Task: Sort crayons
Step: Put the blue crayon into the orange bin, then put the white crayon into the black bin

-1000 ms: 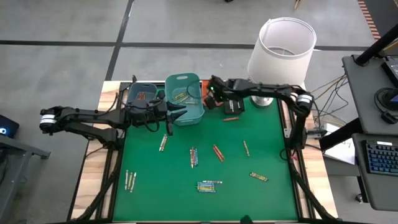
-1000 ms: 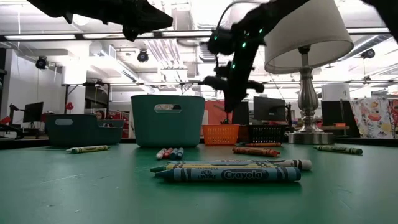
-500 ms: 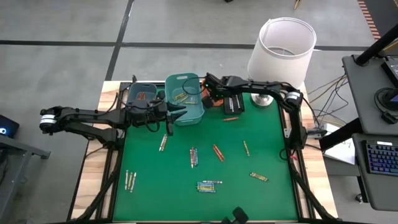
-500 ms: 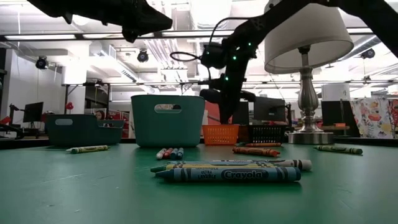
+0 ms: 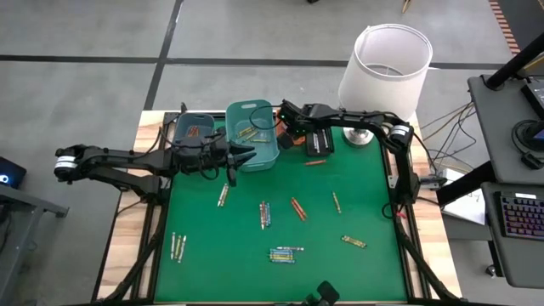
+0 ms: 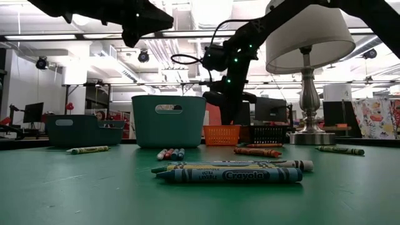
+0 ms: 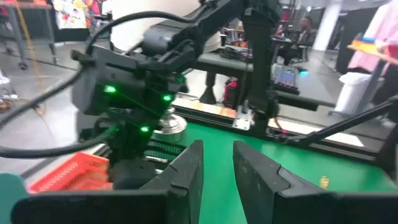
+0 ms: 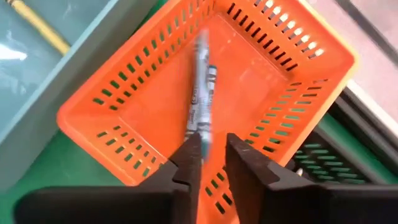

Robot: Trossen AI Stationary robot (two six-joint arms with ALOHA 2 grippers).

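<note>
A blue crayon (image 8: 200, 87) is seen in the orange bin (image 8: 155, 143), under the right gripper (image 8: 211, 155), whose fingers are parted and empty. The left gripper (image 7: 217, 165) is held slightly apart, empty, beside the teal bin (image 5: 265, 151). Many crayons (image 5: 285, 253) are left unsorted on the worktop (image 5: 374, 204).

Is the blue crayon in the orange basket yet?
In, or dropping in: the blue crayon, blurred, shows against the orange basket floor beyond the right tool.
</note>
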